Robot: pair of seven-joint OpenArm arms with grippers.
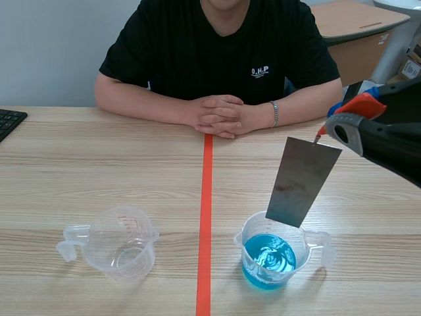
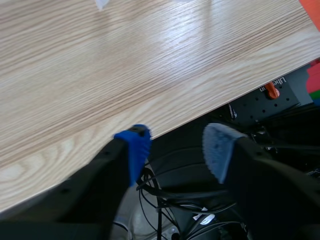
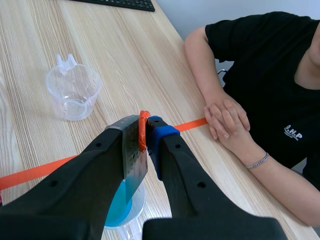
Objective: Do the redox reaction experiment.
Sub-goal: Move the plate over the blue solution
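Pinching a red clip on the top edge of the flat grey metal sheet (image 1: 302, 181), the right end effector (image 1: 321, 135) held it tilted just above the clear plastic measuring cup of blue liquid (image 1: 271, 260), probably so that it would dip or drip into that cup rather than onto the wooden tabletop (image 1: 99, 164). The empty clear measuring cup (image 1: 122, 242) stood well apart from the blue cup, across the orange tape line (image 1: 205, 217). The left end effector (image 2: 172, 147), fingers spread and holding nothing, hung over the tabletop's edge, likely kept clear of the blue cup
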